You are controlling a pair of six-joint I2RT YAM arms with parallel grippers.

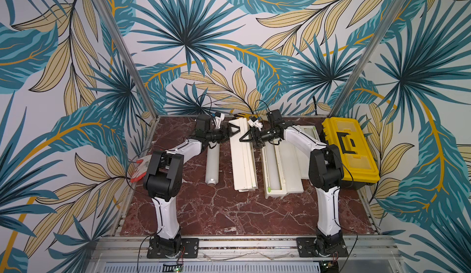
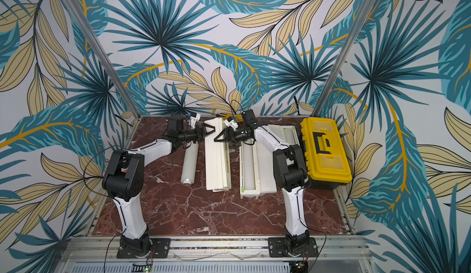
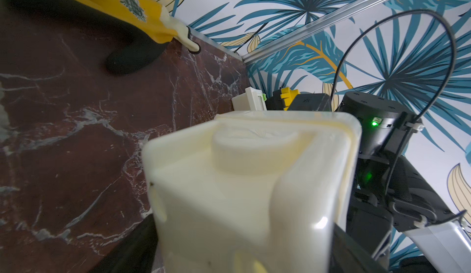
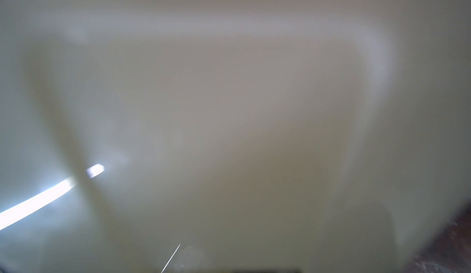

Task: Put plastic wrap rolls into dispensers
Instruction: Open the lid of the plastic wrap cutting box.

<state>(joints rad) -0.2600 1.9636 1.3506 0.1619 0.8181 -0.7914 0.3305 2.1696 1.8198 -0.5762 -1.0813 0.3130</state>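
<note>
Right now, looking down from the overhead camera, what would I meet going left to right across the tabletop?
In a top view: red-and-white glove at the edge → loose plastic wrap roll → cream dispenser → open dispenser with a roll inside → yellow toolbox.

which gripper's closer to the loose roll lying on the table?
Left. The left gripper sits by the far end of the loose roll, at the closed dispenser; the right gripper is across that dispenser.

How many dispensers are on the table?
3 dispensers: one in the middle, an open one right of it, a third by the toolbox, partly behind the right arm.
</note>
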